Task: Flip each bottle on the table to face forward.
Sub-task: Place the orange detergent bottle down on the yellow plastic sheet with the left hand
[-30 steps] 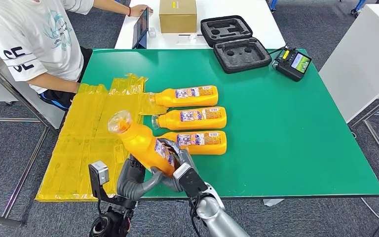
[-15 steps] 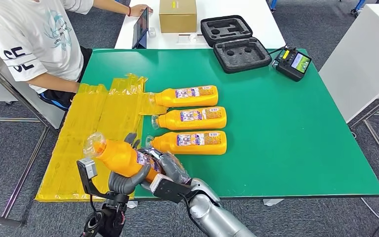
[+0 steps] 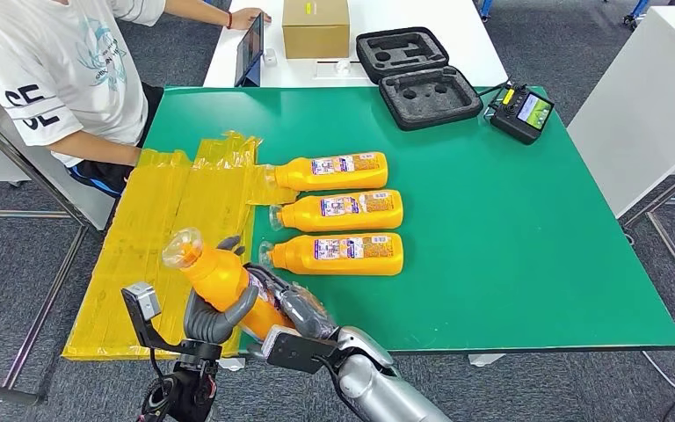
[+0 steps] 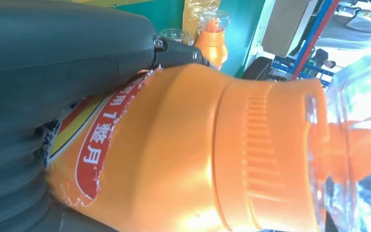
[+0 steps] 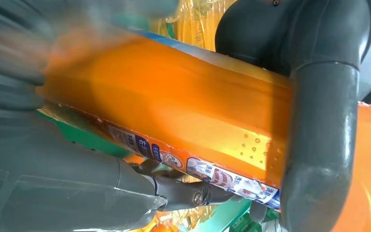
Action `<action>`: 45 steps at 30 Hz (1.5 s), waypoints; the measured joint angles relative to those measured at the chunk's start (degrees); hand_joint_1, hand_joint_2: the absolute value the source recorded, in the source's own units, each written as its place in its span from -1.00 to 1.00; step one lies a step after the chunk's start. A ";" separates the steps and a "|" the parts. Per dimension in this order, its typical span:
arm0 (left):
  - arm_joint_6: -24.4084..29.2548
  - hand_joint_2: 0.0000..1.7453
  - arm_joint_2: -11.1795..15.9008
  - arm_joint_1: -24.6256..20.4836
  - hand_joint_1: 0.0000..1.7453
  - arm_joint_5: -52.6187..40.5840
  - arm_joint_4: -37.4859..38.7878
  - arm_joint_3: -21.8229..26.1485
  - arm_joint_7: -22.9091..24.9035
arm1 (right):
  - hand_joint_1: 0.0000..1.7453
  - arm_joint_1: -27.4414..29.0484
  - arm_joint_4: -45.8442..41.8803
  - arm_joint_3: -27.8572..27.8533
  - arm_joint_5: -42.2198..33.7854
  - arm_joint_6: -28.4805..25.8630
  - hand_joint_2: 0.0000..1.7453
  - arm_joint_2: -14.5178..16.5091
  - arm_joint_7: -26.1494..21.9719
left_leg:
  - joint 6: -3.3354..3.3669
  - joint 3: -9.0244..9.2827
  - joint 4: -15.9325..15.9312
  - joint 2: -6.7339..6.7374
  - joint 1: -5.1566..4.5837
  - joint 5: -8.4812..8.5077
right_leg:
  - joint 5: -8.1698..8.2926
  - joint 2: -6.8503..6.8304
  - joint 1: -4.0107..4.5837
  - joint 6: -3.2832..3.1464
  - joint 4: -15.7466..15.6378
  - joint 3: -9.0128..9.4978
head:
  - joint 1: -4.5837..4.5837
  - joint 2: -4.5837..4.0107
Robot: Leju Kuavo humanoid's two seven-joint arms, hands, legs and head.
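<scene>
An orange bottle [image 3: 218,274] with a clear cap [image 3: 181,245] is tilted above the table's front edge, cap up and to the left. My left hand [image 3: 214,315] grips its middle from below, and my right hand [image 3: 297,307] holds its lower end. In the left wrist view the bottle [image 4: 198,154] is close up against my thumb [image 4: 58,58]. Its label [image 5: 212,176] edge shows in the right wrist view. Three more orange bottles [image 3: 332,170] [image 3: 343,210] [image 3: 340,253] lie in a row on the green table [image 3: 510,246], labels up, caps to the left.
A crumpled yellow plastic sheet [image 3: 163,229] covers the table's left side. At the back are an open black foam case [image 3: 417,75], a handheld controller [image 3: 523,112], a cardboard box [image 3: 316,26] and a tablet [image 3: 251,48]. A person [image 3: 53,79] sits at the far left.
The held bottle swung left and down from its steeper tilt, then tipped slightly more upright. Both hands moved left with it. The three lying bottles stayed put.
</scene>
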 joint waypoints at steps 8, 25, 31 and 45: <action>1.06 1.00 -0.10 -0.71 1.00 -1.25 -1.27 -0.08 -0.58 | -1.00 3.21 -6.10 -1.43 -2.05 -0.98 -1.00 -0.15 -0.01 | 0.00 0.00 0.00 -0.01 0.00 0.00 | 0.00 -0.01 0.00 0.00 0.00 0.01 | 0.01 0.00; 13.03 1.00 -0.36 -1.52 1.00 -9.25 -5.49 3.45 -5.69 | -1.00 11.09 -37.23 -3.97 -9.70 -10.86 -1.00 -2.61 -3.98 | 0.00 -0.04 0.00 -0.03 0.00 -0.01 | -0.01 -0.05 0.00 0.01 0.00 0.00 | -0.02 0.00; 15.41 1.00 -0.36 -1.53 0.98 -11.32 -5.94 4.01 -6.62 | -1.00 11.68 -40.80 -3.76 -9.34 -15.32 -1.00 -3.24 -4.03 | 0.01 -0.04 0.00 -0.03 0.00 0.00 | 0.00 -0.05 0.00 0.02 0.00 0.01 | -0.02 0.00; 34.68 1.00 7.30 -13.16 1.00 -95.37 4.96 4.38 15.42 | -1.00 11.29 -46.19 0.20 -5.09 -26.27 -1.00 -5.60 -4.09 | -0.07 -0.03 -0.02 -0.04 0.01 0.11 | 0.11 -0.08 0.04 -0.10 0.01 0.01 | -0.01 0.00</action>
